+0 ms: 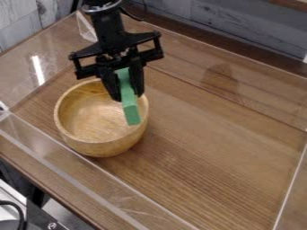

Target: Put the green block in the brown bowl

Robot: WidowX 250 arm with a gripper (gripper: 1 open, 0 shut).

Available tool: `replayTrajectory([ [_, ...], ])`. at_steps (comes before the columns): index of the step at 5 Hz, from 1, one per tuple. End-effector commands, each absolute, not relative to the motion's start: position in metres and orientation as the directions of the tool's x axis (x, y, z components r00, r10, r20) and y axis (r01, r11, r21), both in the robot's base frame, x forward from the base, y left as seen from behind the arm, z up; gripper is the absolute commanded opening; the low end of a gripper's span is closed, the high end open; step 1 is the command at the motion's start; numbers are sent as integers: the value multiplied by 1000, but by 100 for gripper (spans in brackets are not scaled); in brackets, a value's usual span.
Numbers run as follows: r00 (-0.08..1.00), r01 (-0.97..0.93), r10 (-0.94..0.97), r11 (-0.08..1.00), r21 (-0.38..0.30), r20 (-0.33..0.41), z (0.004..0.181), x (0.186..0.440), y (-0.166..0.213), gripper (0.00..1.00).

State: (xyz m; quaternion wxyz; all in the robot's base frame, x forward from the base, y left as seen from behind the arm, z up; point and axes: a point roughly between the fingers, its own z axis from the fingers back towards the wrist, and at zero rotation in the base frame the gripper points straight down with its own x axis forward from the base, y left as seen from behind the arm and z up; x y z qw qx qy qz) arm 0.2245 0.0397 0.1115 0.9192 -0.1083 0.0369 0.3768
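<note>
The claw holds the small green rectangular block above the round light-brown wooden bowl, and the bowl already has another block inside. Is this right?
Not quite. In the camera view the claw does hold the small green rectangular block above the round light-brown wooden bowl, but the bowl is empty inside.

Gripper (124,78) pointing down, clamped on upper end of green block (129,104); block hangs tilted above right rim of brown bowl (74,131); bowl sits on wooden table (216,171), clear walls around
</note>
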Motion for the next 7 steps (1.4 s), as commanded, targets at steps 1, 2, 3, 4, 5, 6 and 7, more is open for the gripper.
replayTrajectory([
  [1,728,-682,678,699,-213,-104,121,224,39,0],
  [2,734,-674,670,700,-234,-109,120,222,38,0],
  [3,751,-654,650,713,-252,-111,120,220,39,0],
  [4,764,-639,635,720,-269,-116,120,219,39,0],
  [5,774,-627,621,725,-284,-122,120,218,39,0],
  [6,780,-620,612,725,-300,-131,119,217,39,0],
  [7,786,-611,602,727,-313,-139,118,217,39,0],
])
